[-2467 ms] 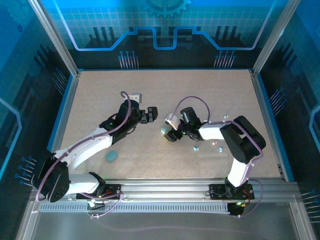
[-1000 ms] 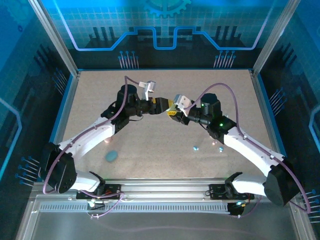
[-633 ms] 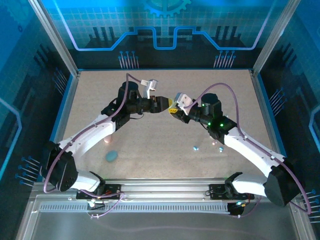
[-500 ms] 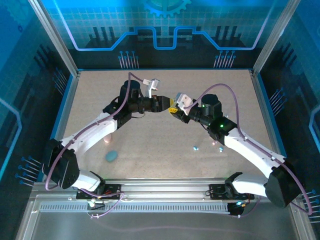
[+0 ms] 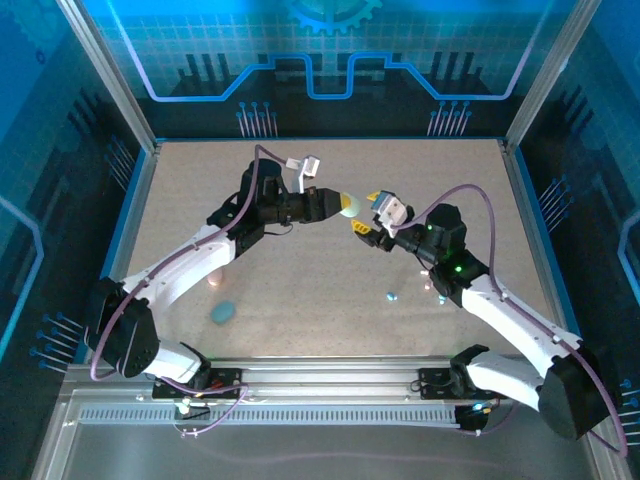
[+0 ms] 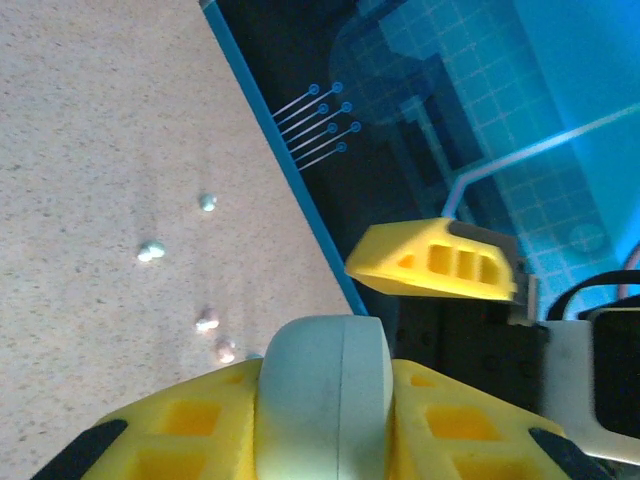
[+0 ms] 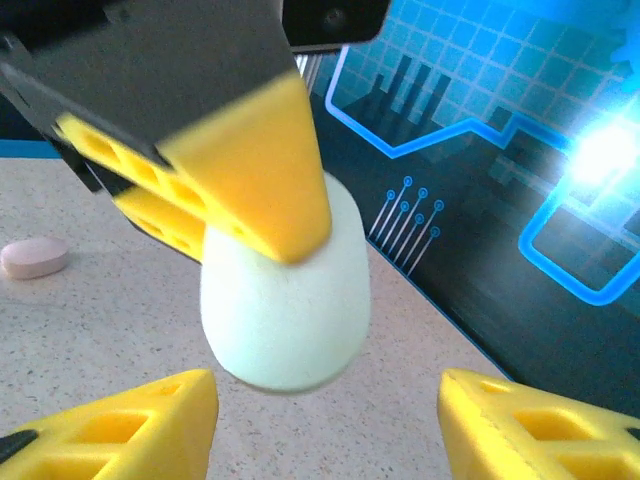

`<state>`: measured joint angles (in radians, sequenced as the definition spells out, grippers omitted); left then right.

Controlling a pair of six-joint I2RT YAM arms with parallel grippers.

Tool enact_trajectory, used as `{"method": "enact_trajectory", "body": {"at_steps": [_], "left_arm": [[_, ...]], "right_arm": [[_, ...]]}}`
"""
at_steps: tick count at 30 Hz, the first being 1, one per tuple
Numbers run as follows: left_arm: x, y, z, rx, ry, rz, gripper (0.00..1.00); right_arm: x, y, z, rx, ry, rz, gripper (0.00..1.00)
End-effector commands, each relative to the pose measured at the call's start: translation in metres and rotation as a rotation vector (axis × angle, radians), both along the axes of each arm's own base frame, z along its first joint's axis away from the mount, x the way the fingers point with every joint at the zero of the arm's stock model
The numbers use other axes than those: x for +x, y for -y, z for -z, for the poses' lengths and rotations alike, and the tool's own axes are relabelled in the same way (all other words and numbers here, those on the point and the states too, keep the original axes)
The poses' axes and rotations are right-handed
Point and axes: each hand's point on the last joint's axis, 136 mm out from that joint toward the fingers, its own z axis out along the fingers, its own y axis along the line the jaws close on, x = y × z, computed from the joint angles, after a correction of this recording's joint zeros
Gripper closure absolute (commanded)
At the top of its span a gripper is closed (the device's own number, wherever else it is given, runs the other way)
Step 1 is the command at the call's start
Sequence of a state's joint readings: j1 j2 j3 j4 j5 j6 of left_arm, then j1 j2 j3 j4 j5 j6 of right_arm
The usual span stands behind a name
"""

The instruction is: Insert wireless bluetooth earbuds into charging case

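Above the table's middle, left gripper is clamped on the pale case; at its 3 o'clock, right gripper gapes wide, holding nothing.

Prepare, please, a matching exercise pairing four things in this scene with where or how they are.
1 pale green case
2 teal case
3 earbuds
4 right tool

A open, gripping nothing
B scattered on the table by the right arm
C clamped in the left tool
D lying on the table by the left arm

Pairs: 1-C, 2-D, 3-B, 4-A
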<state>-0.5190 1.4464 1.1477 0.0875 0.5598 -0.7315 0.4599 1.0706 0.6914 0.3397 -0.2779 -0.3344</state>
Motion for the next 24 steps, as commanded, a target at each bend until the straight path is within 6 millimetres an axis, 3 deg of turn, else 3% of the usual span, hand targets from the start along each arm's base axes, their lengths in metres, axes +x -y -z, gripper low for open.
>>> {"method": "enact_trajectory", "body": {"at_steps": [1,13,24], "left_arm": [[-0.009,0.004,-0.045,-0.094,0.035,0.044,0.74],[-0.013,0.004,-0.052,-0.118,0.009,0.055,0.73],[-0.017,0.005,-0.059,-0.136,0.026,0.072,0.73]], "right_arm": [[-0.003,0.0,-0.028,0.043,0.101,-0.033,0.39],[-0.005,-0.011,-0.059,0.113,0.131,-0.105,0.47],[-0.003,-0.015,-0.057,0.108,0.102,-0.121,0.53]]}}
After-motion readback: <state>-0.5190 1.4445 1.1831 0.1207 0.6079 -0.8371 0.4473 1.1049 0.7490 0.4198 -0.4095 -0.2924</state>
